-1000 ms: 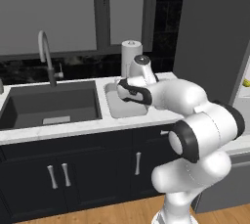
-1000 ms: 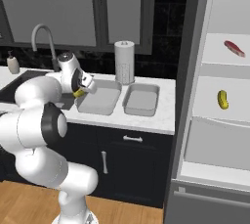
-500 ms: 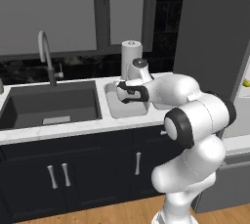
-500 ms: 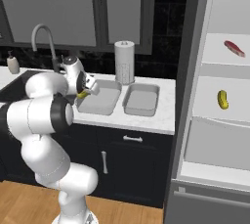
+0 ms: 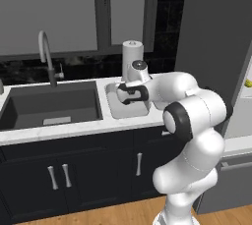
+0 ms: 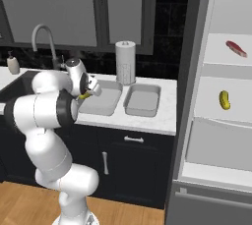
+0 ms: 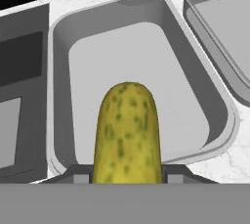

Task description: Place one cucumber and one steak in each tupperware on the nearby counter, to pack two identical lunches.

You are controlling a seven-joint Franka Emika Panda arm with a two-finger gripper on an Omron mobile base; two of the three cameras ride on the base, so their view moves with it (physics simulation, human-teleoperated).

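Note:
My gripper [image 7: 128, 175] is shut on a yellow-green speckled cucumber [image 7: 128, 130], which points out over the left tupperware [image 7: 59, 96], a shallow grey tray with nothing in it. The second tupperware [image 7: 219, 20] lies beside it, also bare. In the right base view the gripper [image 6: 86, 94] hangs with the cucumber [image 6: 84, 95] at the left tray's [image 6: 109, 102] near-left edge, with the other tray [image 6: 142, 100] to its right on the white counter [image 6: 162, 117]. A second cucumber [image 6: 224, 99] and a red steak [image 6: 236, 48] lie on fridge shelves.
A paper towel roll [image 6: 125, 62] stands behind the trays. The dark sink [image 5: 49, 103] with its curved faucet [image 5: 47, 57] is left of them, and a soap bottle [image 6: 13, 64] stands at the far left. The open fridge is to the right.
The hand with the cucumber has shifted a little toward the left tray, and the arm's elbow has swung round. Trays and fridge items have stayed put.

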